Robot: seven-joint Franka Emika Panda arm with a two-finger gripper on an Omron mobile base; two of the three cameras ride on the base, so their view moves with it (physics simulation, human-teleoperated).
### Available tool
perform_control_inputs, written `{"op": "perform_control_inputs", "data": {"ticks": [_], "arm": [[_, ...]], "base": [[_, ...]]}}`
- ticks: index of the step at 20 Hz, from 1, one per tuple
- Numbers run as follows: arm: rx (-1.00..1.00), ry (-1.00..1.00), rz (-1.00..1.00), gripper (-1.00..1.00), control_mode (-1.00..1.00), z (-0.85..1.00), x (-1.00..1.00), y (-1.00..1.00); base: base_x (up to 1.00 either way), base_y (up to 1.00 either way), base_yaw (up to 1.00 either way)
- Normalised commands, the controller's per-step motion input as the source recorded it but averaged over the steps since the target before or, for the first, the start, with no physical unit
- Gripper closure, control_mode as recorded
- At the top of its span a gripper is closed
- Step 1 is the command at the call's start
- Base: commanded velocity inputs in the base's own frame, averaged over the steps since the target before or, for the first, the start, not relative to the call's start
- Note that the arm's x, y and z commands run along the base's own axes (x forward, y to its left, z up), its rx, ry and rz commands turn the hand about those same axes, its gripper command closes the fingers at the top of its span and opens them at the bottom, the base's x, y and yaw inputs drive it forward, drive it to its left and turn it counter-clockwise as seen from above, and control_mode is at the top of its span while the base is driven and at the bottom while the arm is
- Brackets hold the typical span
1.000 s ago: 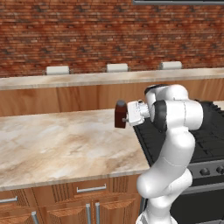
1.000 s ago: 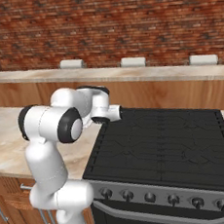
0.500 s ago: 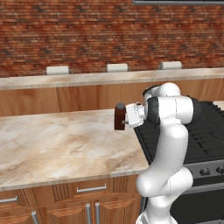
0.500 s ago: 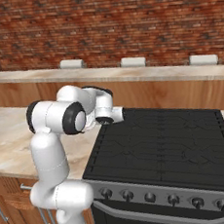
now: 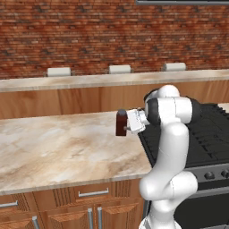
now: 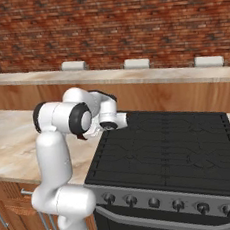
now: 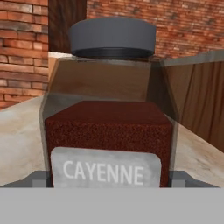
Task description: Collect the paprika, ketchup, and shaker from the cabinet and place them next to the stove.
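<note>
Now the gripper (image 5: 126,125) holds the jar (image 5: 121,123) out to the side, over the counter (image 5: 58,145), right by the left edge of the stove (image 5: 205,129). The jar is the paprika. Up close it has a dark cap, red powder inside and a pale label that reads CAYENNE. The fingers (image 7: 40,179) show as small grey bits at both lower sides of the jar, so they look pressed on it, pinching it.

Not much has changed in the last second. The jar is in almost the same spot as before, upright, in the air above the counter. The arm has shifted a bit: its big elbow joint has turned and drawn in closer to the stove. The camera views look the same, so the base has not driven.

I think this means the carrying part is about done. The jar is already next to the stove, so the next job should be to lower it onto the counter and let go. I cannot tell how high it is above the counter. The ketchup and the shaker would come after that.
</note>
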Motion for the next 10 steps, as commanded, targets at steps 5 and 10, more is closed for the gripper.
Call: {"op": "perform_control_inputs", "data": {"ticks": [5, 10], "arm": [[0.0, 0.01, 0.01, 1.0, -1.0, -0.2, 0.06, 0.01], [0.0, 0.01, 0.01, 1.0, -1.0, -0.19, 0.06, 0.0]], "base": [[0.0, 0.0, 0.0], [0.0, 0.0, 0.0]]}}
